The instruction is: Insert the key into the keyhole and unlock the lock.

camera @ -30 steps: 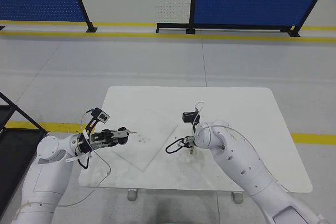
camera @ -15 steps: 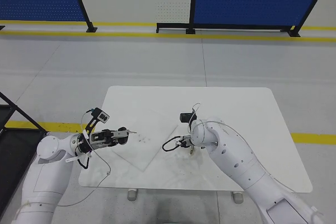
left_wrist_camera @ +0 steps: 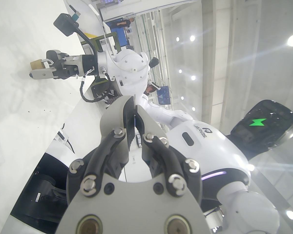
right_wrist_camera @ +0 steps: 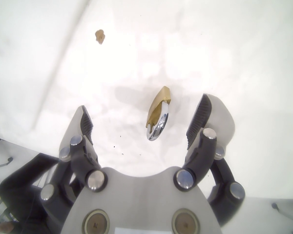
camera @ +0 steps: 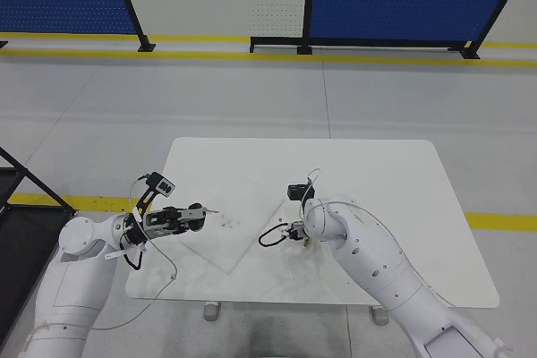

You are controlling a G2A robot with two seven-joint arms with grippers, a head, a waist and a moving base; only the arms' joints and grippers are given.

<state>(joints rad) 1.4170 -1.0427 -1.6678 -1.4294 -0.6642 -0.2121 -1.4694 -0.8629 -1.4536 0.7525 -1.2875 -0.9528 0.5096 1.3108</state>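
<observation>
— What is your right claw (right_wrist_camera: 144,110) doing?
— It's spread wide, low over the table (right_wrist_camera: 210,37). The padlock (right_wrist_camera: 158,113) lies between my fingers (right_wrist_camera: 197,120), untouched. I judge it must be gripped steady first.
— And beyond it?
— A brown scrap (right_wrist_camera: 100,36). Farther across, my left claw (left_wrist_camera: 134,106) is pressed together on a thin sliver, the key (left_wrist_camera: 133,97) I believe, held clear and ready.

Overhead and close wrist views, table (camera: 385,179) shared

padlock (right_wrist_camera: 158,116) between spread fingers (right_wrist_camera: 200,118) of right gripper (right_wrist_camera: 144,108), gaps on both sides
</observation>
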